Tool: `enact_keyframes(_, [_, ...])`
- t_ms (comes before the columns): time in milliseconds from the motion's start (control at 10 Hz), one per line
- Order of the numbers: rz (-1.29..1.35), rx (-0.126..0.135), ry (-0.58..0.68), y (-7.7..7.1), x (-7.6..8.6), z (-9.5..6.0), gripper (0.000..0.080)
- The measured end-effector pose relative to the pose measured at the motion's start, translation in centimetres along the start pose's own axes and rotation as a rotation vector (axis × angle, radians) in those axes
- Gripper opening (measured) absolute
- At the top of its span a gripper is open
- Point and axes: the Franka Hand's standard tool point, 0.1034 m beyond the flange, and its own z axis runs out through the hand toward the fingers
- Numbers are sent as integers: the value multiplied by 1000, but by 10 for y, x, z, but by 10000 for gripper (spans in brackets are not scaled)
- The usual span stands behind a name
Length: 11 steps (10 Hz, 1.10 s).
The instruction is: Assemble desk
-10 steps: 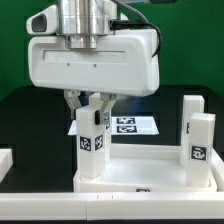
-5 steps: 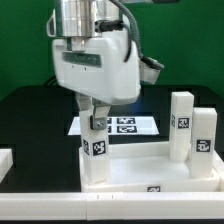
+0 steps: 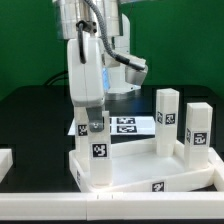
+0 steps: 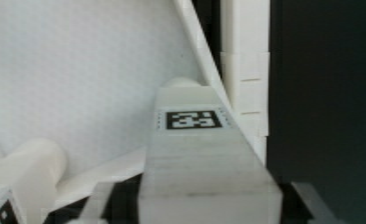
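Note:
The desk's white rimmed panel [image 3: 135, 172] lies flat on the black table. Two white legs [image 3: 167, 120] [image 3: 197, 135] with tags stand upright on its side at the exterior view's right. A third leg [image 3: 98, 152] stands upright at the panel's near corner at the exterior view's left. My gripper [image 3: 93, 124] comes straight down on this leg and is shut on its upper part. In the wrist view the held leg [image 4: 206, 160] with its tag runs between my dark fingers [image 4: 119, 206], over the panel [image 4: 73, 80]. A fourth leg is not clearly seen.
The marker board [image 3: 128, 126] lies on the table behind the panel. A white object [image 3: 5, 160] sits at the edge at the exterior view's left. A green wall stands behind. Another white rounded part [image 4: 23, 175] shows beside the held leg in the wrist view.
My gripper has turned about its vertical axis on the leg. The panel has swung with it: the two legs on the right have shifted left in the exterior view.

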Motion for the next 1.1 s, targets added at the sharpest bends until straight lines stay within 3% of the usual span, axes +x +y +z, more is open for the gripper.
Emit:
enact_keyframes(100, [-144, -13, 24, 0, -4, 0, 476])
enact_keyframes(200, [-303, -15, 24, 0, -6, 1, 476])
enact_keyframes(300, [-493, -22, 22, 0, -10, 1, 605])
enact_keyframes(400, [-587, -27, 17, 1, -12, 2, 644])
enact_keyframes(800, [-836, -32, 18, 1, -9, 2, 649])
enact_keyframes(1000, [-1235, -52, 21, 1, -10, 0, 649])
enact_keyframes(1100, [-1278, -54, 23, 4, -9, 2, 649])
